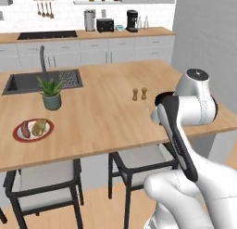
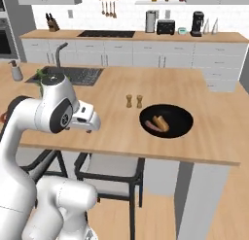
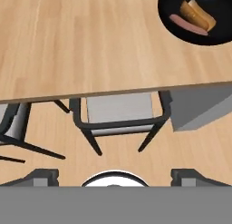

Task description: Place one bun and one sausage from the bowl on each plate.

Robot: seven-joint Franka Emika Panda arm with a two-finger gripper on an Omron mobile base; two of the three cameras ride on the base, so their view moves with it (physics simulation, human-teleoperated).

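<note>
Currently between loads. Gripper (image 3: 113, 177) spread wide, nothing between the fingers (image 3: 45, 175), hanging over the front edge of the island counter (image 1: 106, 112), near side of the black bowl (image 2: 182, 118).

Black bowl toward the right end of counter, close to front edge, just right of the salt and pepper shakers (image 2: 134, 101). Inside bowl: one bun (image 2: 161, 123) and one sausage (image 2: 152, 127), lying side by side, touching or nearly so; in the hand view, bun (image 3: 197, 15) on far side, sausage (image 3: 187, 26) nearer.

Red-rimmed plate (image 1: 17, 136) far left of bowl, in front of potted plant (image 1: 51, 92), already carrying a bun (image 1: 40, 126) and a sausage (image 1: 25, 129). That plate judged done. Blue plate not made out.

Step in hand, as judged: reach into bowl for one remaining item. To do well:
- centre over one piece alone, not the pair;
- line jaws across the short width, not the length;
- descend inside rim, clear of bowl wall;
- take sausage first if easier to separate from bun;
- lift straight before carrying.

Risk: nudging the neighbour, or pinching both.
</note>
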